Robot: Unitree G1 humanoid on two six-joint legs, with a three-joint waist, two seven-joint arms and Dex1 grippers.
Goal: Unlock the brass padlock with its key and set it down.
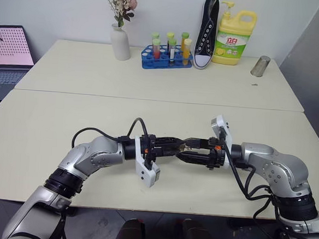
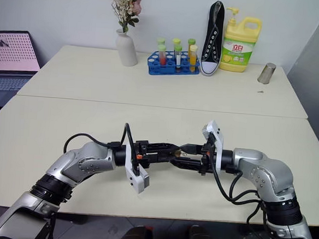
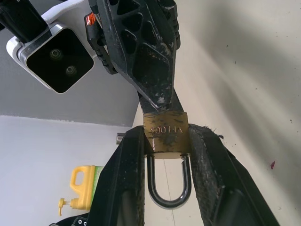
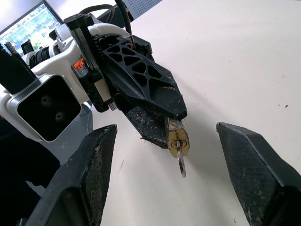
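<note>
Above the table (image 1: 67, 113), left hand (image 3: 164, 155) pinches the brass padlock (image 3: 166, 133); right hand (image 4: 164, 155) gapes empty.

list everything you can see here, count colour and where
brass padlock: 1, golden with silver shackle, clamped between left gripper's fingers above the table
key: 1, dull metal, stuck in the padlock's keyhole
tables: 2, cream, pushed together
vase with dried flowers: 1, white, far table
test tube rack: 1, blue, beside the vase
sneaker: 1, black, propped against the wall
detergent bottle: 1, yellow
metal cup: 1, silver, far right
laptop: 1, far left
left gripper: shut on padlock
right gripper: open, straddling the key
</note>
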